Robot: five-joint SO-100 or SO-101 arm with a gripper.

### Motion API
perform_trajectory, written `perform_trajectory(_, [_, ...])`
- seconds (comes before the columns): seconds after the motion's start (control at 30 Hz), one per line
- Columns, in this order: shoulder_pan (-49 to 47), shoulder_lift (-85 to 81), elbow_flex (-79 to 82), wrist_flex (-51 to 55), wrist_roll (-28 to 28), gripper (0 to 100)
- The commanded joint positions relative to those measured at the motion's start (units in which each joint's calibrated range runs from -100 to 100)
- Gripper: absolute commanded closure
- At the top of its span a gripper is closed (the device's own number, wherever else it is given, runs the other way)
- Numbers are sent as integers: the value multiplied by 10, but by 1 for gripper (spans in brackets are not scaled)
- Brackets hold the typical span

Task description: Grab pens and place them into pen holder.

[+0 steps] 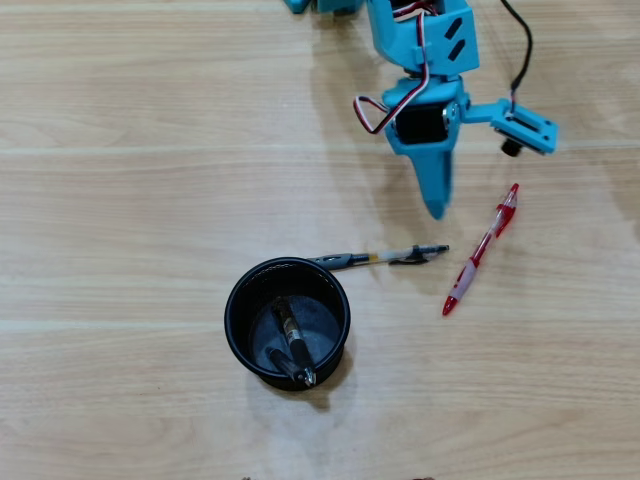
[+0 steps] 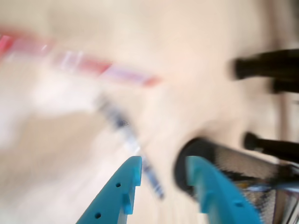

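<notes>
The table (image 1: 120, 200) looks like pale wood laminate, smooth, with a faint grain and a soft sheen. The pen holder (image 1: 240, 335) is matt black with a fine mesh wall in the wrist view (image 2: 233, 163). The red pen (image 1: 480, 250) is glossy translucent plastic. The pincer (image 2: 161, 175) is smooth matt blue plastic.

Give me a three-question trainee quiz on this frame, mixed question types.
1. True or false: the red pen lies inside the pen holder.
2. How many pens lie on the table outside the holder in the overhead view? A) one B) two C) three
3. Fill in: the end effector grips ____.

Key:
1. False; it lies on the table, right of the holder.
2. B: the red pen and the black pen beside the holder's rim.
3. Nothing; the wrist view shows it open and empty.
</notes>
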Motion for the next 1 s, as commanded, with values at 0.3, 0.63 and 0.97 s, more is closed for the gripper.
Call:
perform_trajectory(0.3, [8, 156, -181, 158, 95, 82])
perform_trajectory(0.63, [59, 339, -366, 164, 118, 82])
perform_trajectory(0.97, [95, 446, -458, 230, 116, 88])
